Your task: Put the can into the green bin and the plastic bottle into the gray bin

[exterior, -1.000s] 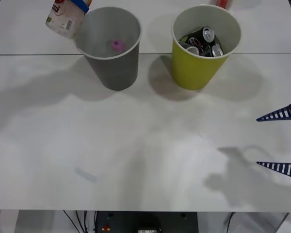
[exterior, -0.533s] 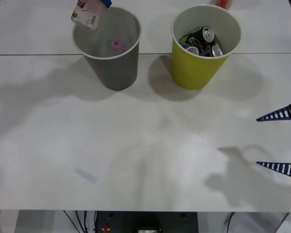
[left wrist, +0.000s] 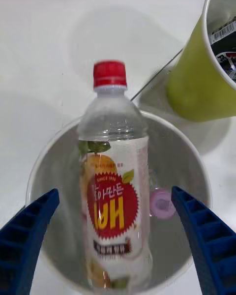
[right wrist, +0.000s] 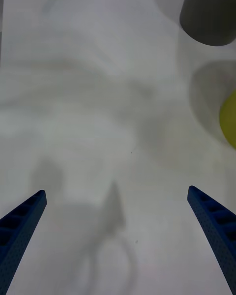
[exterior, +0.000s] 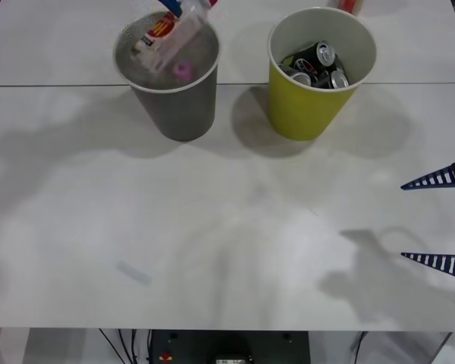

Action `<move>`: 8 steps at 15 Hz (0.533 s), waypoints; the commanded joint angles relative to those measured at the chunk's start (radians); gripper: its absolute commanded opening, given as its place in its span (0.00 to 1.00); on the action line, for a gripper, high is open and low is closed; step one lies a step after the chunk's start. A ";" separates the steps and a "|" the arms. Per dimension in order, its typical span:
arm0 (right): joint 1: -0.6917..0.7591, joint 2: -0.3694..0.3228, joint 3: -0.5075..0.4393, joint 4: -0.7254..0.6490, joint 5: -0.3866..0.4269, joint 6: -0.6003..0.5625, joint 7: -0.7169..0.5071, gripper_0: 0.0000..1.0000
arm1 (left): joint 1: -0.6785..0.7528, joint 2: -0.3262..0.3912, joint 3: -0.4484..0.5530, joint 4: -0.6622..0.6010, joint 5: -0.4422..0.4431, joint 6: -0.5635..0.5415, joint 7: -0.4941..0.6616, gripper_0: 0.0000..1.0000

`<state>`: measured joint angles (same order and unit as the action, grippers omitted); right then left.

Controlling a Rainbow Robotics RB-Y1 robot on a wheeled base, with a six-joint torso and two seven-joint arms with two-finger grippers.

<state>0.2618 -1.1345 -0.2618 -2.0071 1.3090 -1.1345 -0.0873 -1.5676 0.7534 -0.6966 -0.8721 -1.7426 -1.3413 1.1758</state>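
A: How much open room is there on the table [exterior: 212,250]?

B: Plenty. The whole near half is bare white surface, crossed by a seam that runs behind the two bins. The right claw [exterior: 440,220] sits at the right edge, well apart from both bins, its blue ribbed fingers spread wide with nothing between them.

A: And the bins?

B: The gray bin [exterior: 183,106] stands at the far left, the green bin [exterior: 307,106] just to its right, with a gap between them. The green bin holds several cans [exterior: 318,64], black and silver, piled together. The gray bin has a pink-capped bottle [left wrist: 161,204] lying at the bottom.

A: Where is the plastic bottle?

B: The plastic bottle [left wrist: 115,187] is tilted inside the mouth of the gray bin, red cap poking over the rim, its base down in the bin. The left claw [left wrist: 115,241] is over that bin, released: its fingers stand wide on either side of the bottle and do not touch it.

A: Different from half a second ago?

B: Yes. Then the bottle was up at the bin's far rim; now it lies slanted across the opening. The right claw has not moved.
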 commanded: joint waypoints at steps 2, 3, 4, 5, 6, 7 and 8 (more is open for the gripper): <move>0.000 0.000 0.000 0.000 0.000 0.000 0.000 1.00 | 0.032 0.109 -0.001 -0.041 0.158 -0.036 -0.035 1.00; 0.000 0.000 0.000 0.000 0.000 0.000 0.000 1.00 | 0.054 0.146 -0.001 -0.064 0.198 -0.036 -0.042 1.00; 0.000 0.000 0.000 0.000 0.000 0.000 0.000 1.00 | 0.086 0.196 -0.001 -0.108 0.242 -0.035 -0.053 1.00; 0.000 0.000 0.000 0.000 0.000 0.000 0.000 1.00 | 0.121 0.242 0.003 -0.154 0.275 -0.035 -0.081 1.00; 0.000 0.000 0.000 0.000 0.000 0.000 0.000 1.00 | 0.155 0.282 0.016 -0.189 0.298 -0.035 -0.120 1.00; 0.000 0.000 0.000 0.000 0.000 0.000 0.000 1.00 | 0.195 0.316 0.035 -0.215 0.324 -0.036 -0.156 1.00; 0.000 0.000 0.000 0.000 0.000 0.000 0.000 1.00 | 0.253 0.356 0.069 -0.243 0.359 -0.035 -0.214 1.00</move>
<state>0.2618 -1.1345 -0.2618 -2.0071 1.3090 -1.1345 -0.0873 -1.3544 1.0811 -0.6500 -1.0953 -1.4085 -1.3767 1.0007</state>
